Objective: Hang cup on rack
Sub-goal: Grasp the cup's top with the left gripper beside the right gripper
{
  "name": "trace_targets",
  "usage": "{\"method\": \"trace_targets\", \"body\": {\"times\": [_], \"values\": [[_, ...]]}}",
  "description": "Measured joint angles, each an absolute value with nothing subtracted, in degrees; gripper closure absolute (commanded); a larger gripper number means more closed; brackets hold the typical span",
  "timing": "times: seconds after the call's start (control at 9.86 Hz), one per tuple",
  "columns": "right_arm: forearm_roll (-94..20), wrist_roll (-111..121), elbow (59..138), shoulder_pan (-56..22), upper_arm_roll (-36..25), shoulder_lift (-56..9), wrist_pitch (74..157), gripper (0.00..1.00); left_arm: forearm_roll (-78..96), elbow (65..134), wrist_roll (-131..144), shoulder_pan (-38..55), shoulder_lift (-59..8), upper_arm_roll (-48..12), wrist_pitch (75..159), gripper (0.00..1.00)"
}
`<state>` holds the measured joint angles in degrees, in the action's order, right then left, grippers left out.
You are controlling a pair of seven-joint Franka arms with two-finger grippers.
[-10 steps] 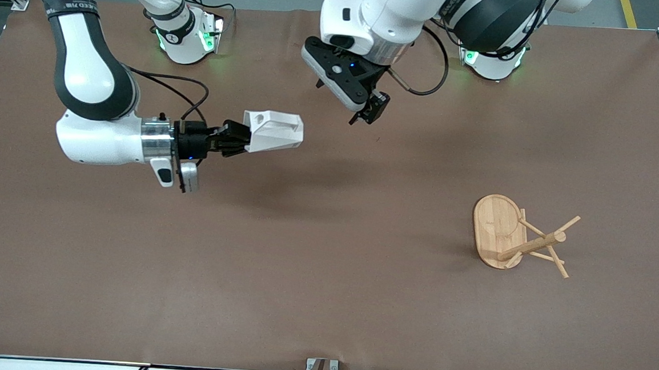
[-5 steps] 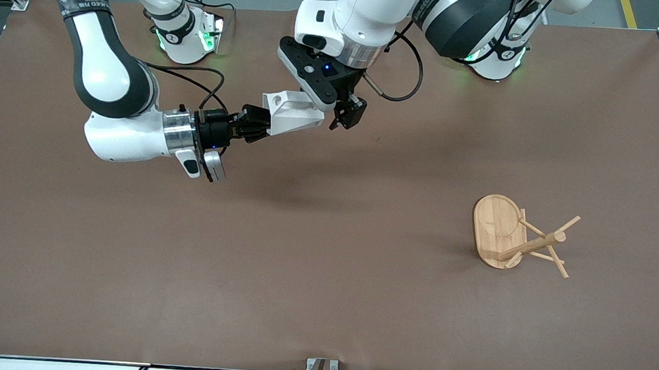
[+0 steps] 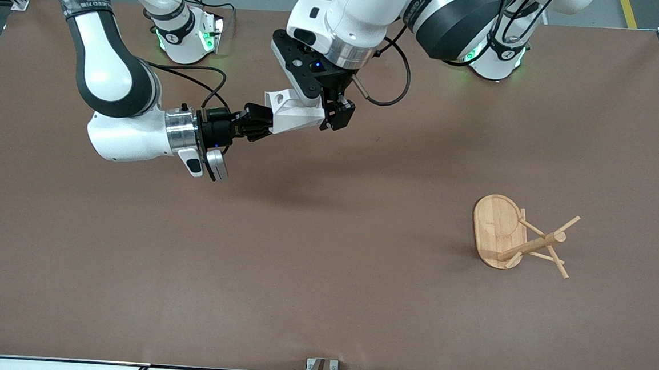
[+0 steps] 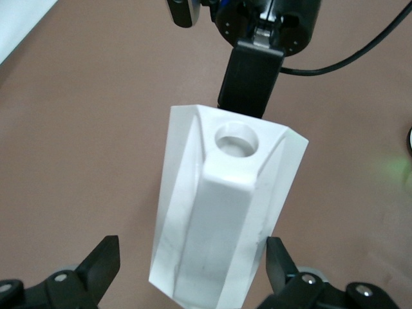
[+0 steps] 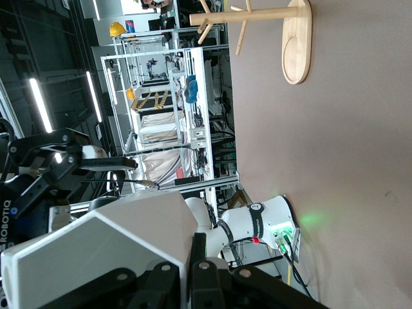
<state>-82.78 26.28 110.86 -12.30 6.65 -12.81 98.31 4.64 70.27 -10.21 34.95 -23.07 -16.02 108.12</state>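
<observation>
1. Cup [image 3: 291,114]: white, faceted, lying sideways in the air over the table's middle, toward the robots' bases (handle tab with round hole facing up).
2. Right gripper [image 3: 253,127]: clenched on the cup's one end, holding it aloft.
3. Left gripper [image 4: 193,270]: above the cup, jaws spread wide, one finger [image 4: 100,264] on either side of the body, not touching.
4. Rack [image 3: 518,236]: bamboo, upright on the table toward the left arm's end, well apart from the cup.

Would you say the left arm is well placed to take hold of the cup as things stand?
Probably yes: the left gripper is open with a finger on each side of the cup, nothing between. The right gripper, shut, holds the cup's other end.
</observation>
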Motion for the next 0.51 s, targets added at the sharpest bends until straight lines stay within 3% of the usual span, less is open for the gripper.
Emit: {"method": "trace_targets", "body": {"times": [0.3, 0.51], "values": [[-82.9, 26.3, 110.9, -12.3, 6.7, -12.8, 98.4, 1.0, 4.5, 70.2, -10.9, 35.8, -24.1, -16.1, 108.1, 0.01], [-82.9, 26.3, 111.0, -12.3, 6.6, -12.8, 98.5, 1.0, 4.4, 70.2, -11.4, 35.8, -24.3, -16.0, 108.3, 0.15]]}}
